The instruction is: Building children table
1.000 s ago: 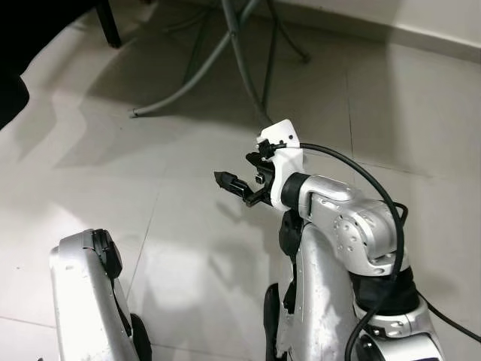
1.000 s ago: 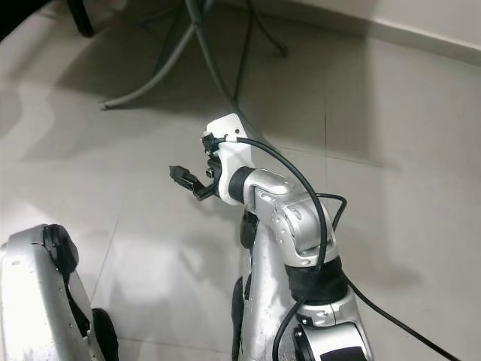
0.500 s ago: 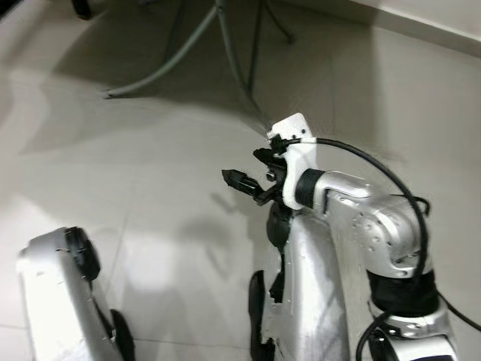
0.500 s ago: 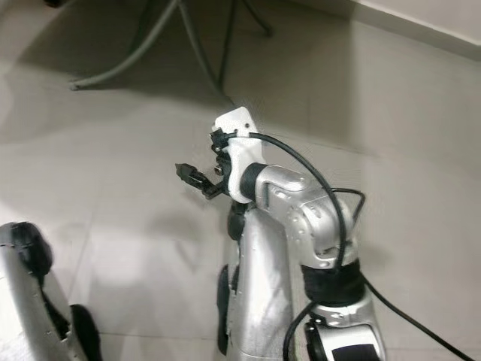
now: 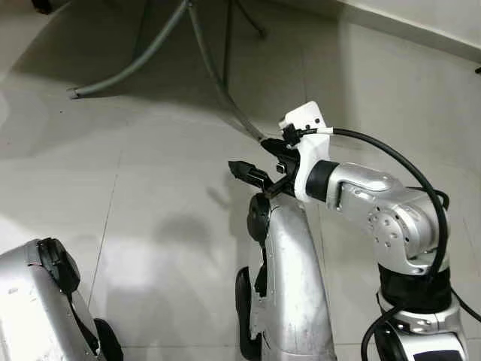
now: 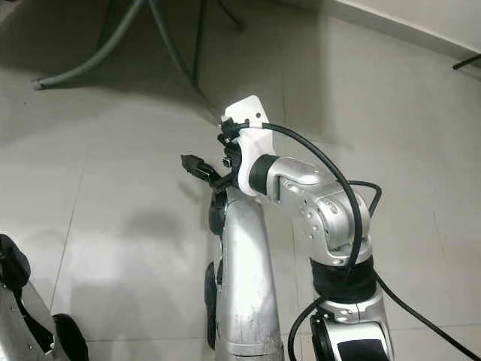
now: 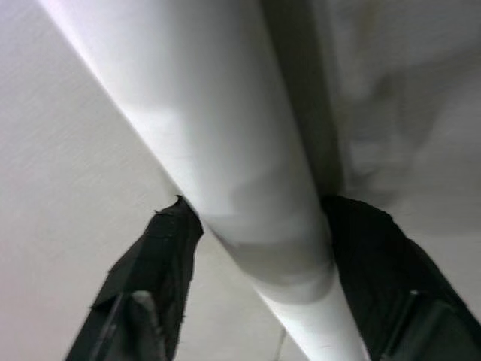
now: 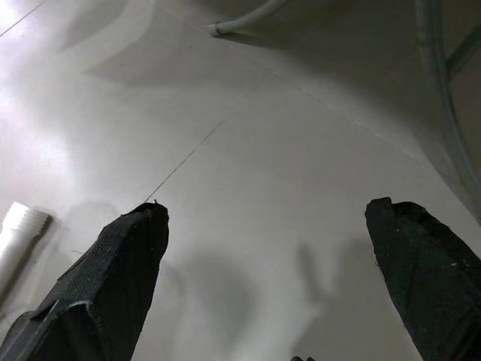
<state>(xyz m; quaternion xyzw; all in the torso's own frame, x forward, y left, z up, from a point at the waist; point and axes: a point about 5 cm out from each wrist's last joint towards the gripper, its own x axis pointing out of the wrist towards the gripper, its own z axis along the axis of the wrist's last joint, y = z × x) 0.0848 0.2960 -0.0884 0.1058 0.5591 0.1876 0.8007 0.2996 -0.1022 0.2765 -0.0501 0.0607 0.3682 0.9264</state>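
Left gripper (image 7: 255, 301) with matte black fingers closed around a smooth white round tube (image 7: 225, 158), right gripper (image 8: 278, 293) spread wide and empty at frame centre, above glossy pale floor tiles (image 5: 150, 188), curved grey metal legs (image 5: 128, 64) upper left.

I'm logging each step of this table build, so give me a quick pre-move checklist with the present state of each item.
1. Left gripper on the white table leg: ok, a finger on each side of it.
2. Firmness of that grip: cannot tell.
3. Right gripper free: ok, open over bare floor.
4. Far end of the left gripper's white leg: ok, beside the right gripper's finger.
5. Metal stand legs ahead, apart from the arm: ok.
6. Tabletop located: cannot tell.
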